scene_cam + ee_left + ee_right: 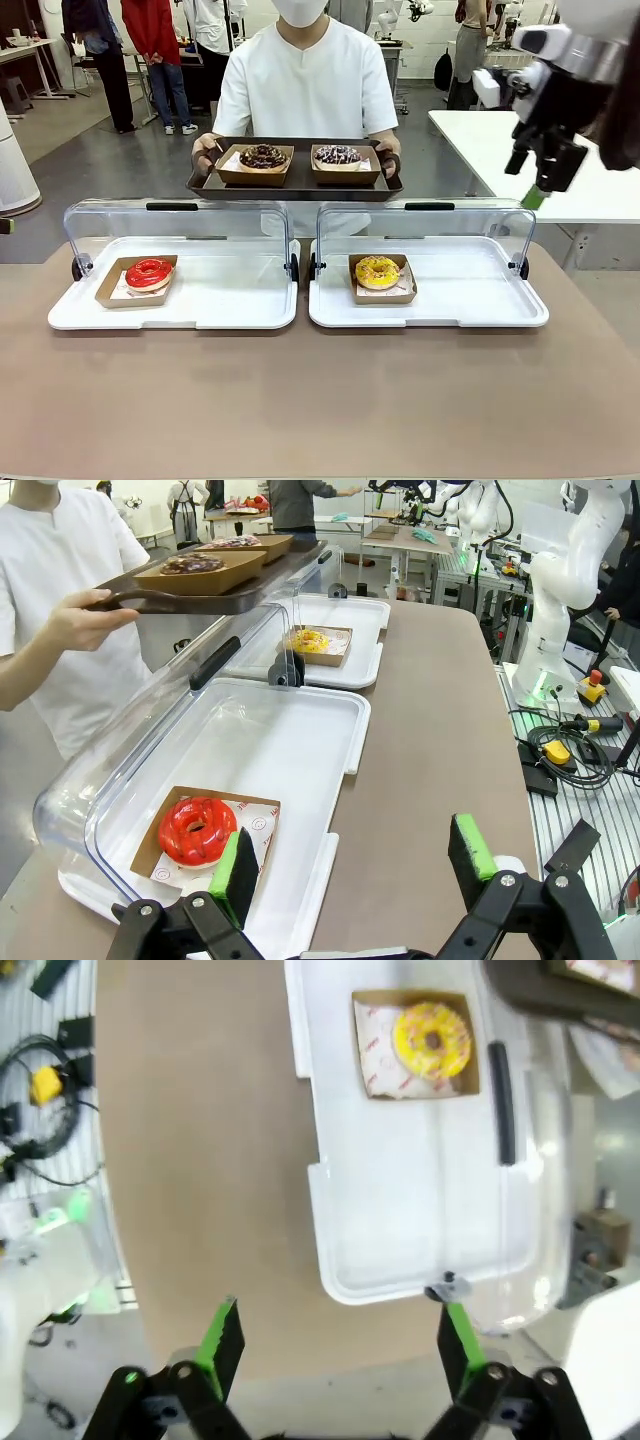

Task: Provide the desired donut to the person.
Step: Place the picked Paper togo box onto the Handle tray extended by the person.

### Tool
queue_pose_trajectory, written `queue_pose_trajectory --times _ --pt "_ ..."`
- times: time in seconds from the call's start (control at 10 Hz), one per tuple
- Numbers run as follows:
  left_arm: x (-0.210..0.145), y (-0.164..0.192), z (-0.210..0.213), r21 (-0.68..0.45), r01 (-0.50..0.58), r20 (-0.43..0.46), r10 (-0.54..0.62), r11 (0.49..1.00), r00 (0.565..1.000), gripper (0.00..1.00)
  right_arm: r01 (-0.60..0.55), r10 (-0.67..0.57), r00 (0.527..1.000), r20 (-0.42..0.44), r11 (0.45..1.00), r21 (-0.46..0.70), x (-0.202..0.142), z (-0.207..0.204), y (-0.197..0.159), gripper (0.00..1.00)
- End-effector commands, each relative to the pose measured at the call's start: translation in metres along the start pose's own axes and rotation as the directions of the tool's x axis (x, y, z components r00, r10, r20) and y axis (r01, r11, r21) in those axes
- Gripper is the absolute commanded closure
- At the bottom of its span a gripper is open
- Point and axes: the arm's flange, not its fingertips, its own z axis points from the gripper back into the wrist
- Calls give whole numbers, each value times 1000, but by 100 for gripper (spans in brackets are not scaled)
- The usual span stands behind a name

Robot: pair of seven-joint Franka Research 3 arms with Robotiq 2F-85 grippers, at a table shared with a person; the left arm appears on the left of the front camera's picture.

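**Donuts wait in open cases**

Yellow donut (377, 271) sits boxed in the right tray (480, 310); red donut (149, 273) in the left tray (230, 305); lids raised; person (305, 80) holds a dark tray (295, 185) beyond; right gripper (335, 1345) and left gripper (355, 860) hover released, empty.

4 donuts (377, 271); 2 white trays (430, 315); 1 dark tray (295, 186).

Just ahead of the left gripper (355, 865), the red donut (196, 830) has a glossy glaze, its box (150, 845) matt brown card lined with printed paper. The lid (130, 745) beyond looks like clear glossy plastic; the table (440, 730) matt, smooth brown.
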Motion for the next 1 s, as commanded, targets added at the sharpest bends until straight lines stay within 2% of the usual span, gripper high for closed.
queue_pose_trajectory --times 0.0,0.1,0.9 --pt "1 -1 1 4 8 11 -8 1000 1000 0 -2 3 999 51 1000 -24 -3 -12 -2 0" --pt "1 -1 1 4 8 11 -8 1000 1000 0 0 0 1000 0 1000 0 0 0 0 0" --pt "1 -1 1 4 8 11 -8 1000 1000 0 0 0 1000 0 1000 0 0 0 0 0"
